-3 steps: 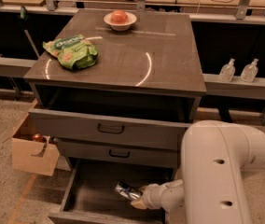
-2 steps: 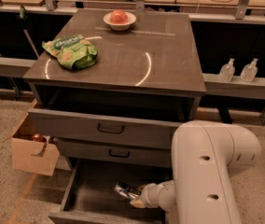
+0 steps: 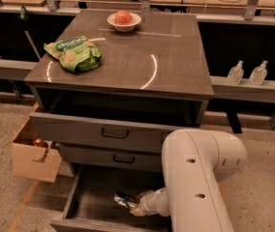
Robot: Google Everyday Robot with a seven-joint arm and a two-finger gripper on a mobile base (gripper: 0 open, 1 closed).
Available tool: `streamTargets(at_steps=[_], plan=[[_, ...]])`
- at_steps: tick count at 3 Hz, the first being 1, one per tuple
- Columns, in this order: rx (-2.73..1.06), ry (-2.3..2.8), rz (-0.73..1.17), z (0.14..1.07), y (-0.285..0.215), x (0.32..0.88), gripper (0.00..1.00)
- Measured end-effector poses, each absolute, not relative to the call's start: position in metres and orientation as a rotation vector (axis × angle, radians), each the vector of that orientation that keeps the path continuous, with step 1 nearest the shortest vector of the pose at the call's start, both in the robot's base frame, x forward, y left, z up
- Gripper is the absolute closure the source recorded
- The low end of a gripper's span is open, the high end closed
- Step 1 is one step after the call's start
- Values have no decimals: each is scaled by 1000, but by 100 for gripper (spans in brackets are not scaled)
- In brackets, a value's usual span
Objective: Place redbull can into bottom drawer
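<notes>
Cardboard box (image 3: 31, 161): one, on the floor at the far left, just beside the cabinet. Something small, round and red sits inside it, and I cannot tell what it is.

Snack bag (image 3: 74, 56): one, green and crumpled, lying on the left part of the cabinet top (image 3: 171, 76).

Bowl (image 3: 123, 23): one, pale, near the back edge of the cabinet top, well apart from the snack bag. It holds one round reddish fruit (image 3: 123, 16).

Drawers: three, stacked in the cabinet front.

Upper drawer (image 3: 74, 128): grey, with one black handle and a dark gap between it and the cabinet top.

Middle drawer (image 3: 86, 154): grey and shallower, also with one black handle.

Bottom drawer (image 3: 94, 197): the lowest, pulled well out, its dark floor in view.

Redbull can (image 3: 124, 200): one, silver and blue, tilted on its side inside the bottom drawer, towards the right of its floor. I cannot tell whether it touches the floor.

Gripper (image 3: 133, 208): one, mine, down inside the bottom drawer and opening to let go of the redbull can.

Arm (image 3: 200, 178): one, thick and white, in front of the cabinet's right side, bent down into the bottom drawer.

Bottles (image 3: 235, 73): two, clear, side by side on the ledge to the right of the cabinet.
</notes>
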State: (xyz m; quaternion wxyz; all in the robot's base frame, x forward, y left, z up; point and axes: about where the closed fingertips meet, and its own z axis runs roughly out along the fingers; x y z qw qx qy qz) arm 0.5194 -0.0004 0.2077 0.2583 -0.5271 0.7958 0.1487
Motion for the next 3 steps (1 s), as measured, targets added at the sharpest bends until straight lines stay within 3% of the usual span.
streamTargets(at_steps=[2,3], plan=[[-1495,2114,336,190,28,541,16],[-1487,2109,299,187,42,546,0]])
